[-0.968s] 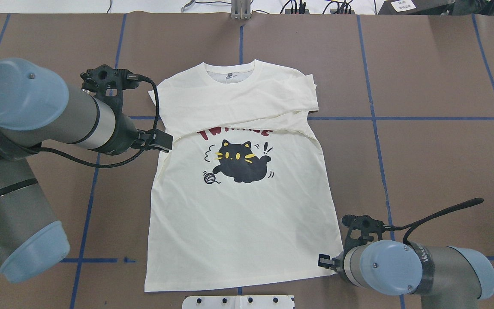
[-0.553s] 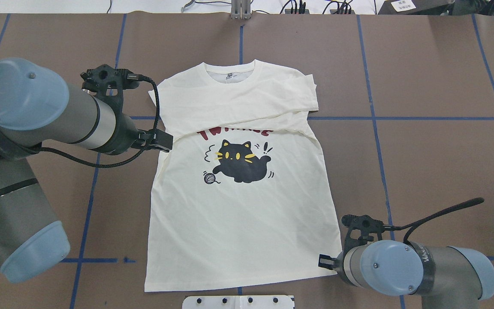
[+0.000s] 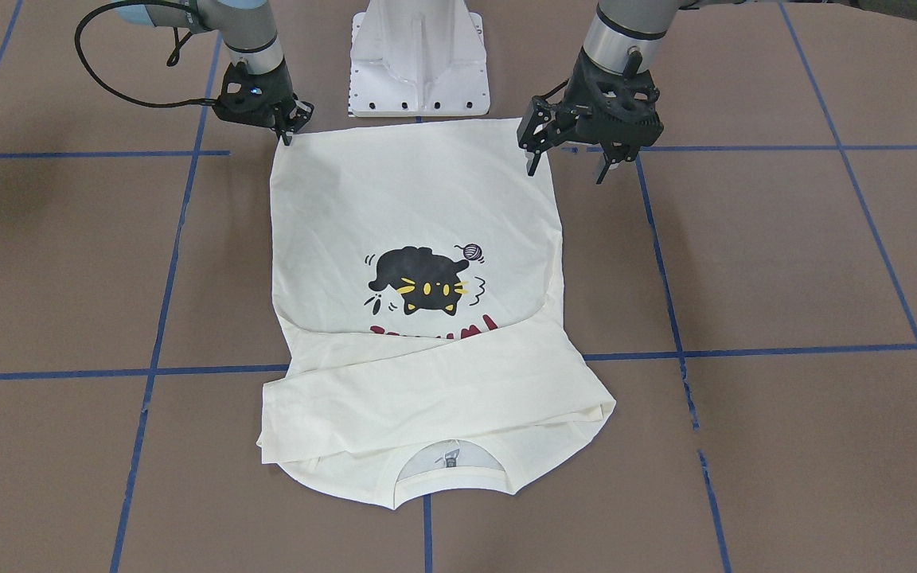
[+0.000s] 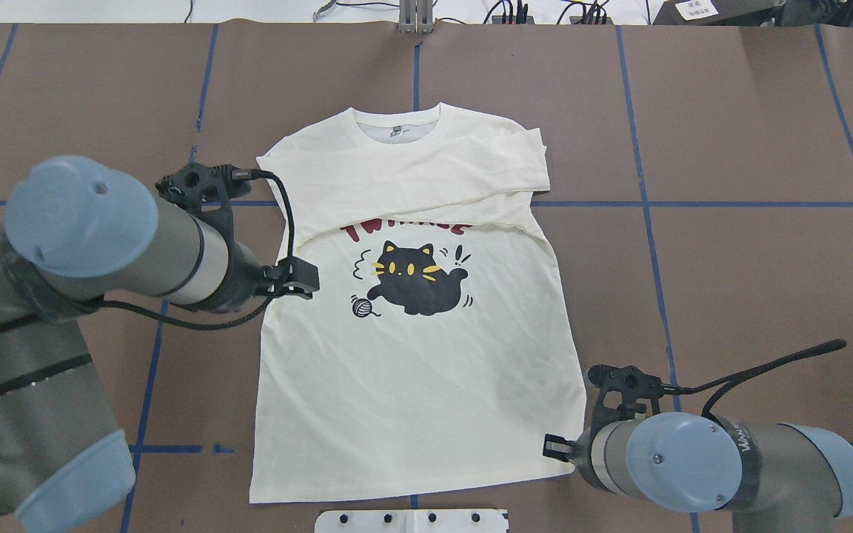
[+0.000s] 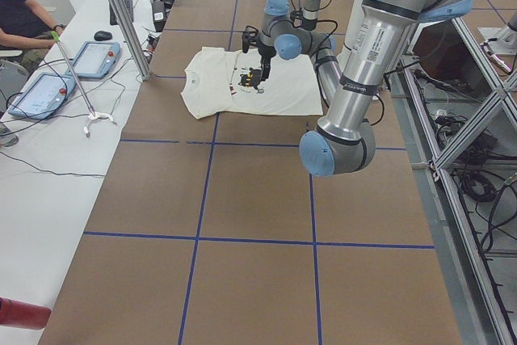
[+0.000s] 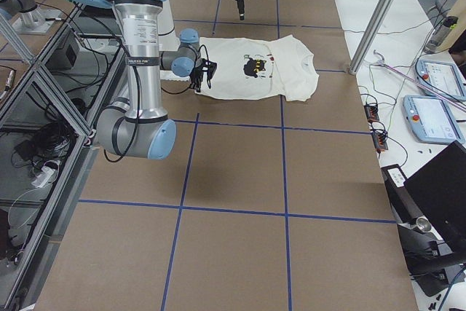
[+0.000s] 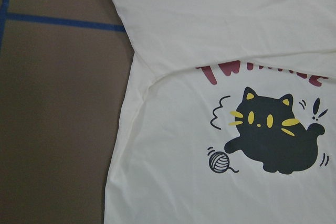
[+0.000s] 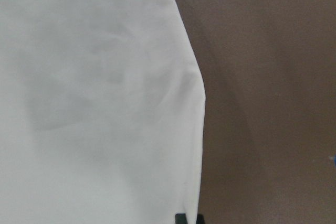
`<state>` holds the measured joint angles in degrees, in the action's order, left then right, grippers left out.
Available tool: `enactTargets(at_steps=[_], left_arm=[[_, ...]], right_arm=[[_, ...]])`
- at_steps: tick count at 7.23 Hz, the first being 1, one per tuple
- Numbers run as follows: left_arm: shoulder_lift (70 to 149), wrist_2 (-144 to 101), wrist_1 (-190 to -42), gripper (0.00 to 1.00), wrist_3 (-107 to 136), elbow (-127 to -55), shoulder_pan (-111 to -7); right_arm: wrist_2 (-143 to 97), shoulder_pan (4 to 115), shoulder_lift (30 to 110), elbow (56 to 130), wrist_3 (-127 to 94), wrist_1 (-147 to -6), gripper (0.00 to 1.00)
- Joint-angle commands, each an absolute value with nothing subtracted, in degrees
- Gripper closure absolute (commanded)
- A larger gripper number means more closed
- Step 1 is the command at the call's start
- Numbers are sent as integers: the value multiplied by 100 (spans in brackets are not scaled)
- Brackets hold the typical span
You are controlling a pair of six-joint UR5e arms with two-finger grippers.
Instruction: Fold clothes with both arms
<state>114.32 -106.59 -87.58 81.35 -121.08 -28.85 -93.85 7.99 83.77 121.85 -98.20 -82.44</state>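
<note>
I log a brown table (image 4: 752,111) gridded with blue tape lines (image 4: 693,203), a white bench (image 5: 48,175) along one long side with two pendants (image 5: 40,94) and a seated person (image 5: 20,6), an aluminium post (image 5: 119,14), floor cables (image 5: 477,183), even light.

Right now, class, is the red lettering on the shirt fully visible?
No, a folded sleeve lies across the top of the red lettering.
</note>
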Motion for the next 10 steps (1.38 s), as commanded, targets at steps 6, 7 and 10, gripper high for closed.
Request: enactTargets(at_steps=[6, 7, 10], left_arm=[[10460, -9343, -8789, 6, 10916, -12112, -492], [10433, -9343, -8789, 6, 10925, -12068, -475], [10441, -9343, -8946, 6, 10916, -11708, -440]], right_arm=[[-9404, 1037, 8385, 12410, -9809, -8244, 100], [-9404, 1037, 8385, 12401, -9800, -8244, 100], [-9413, 1063, 8385, 12393, -9782, -8253, 100]])
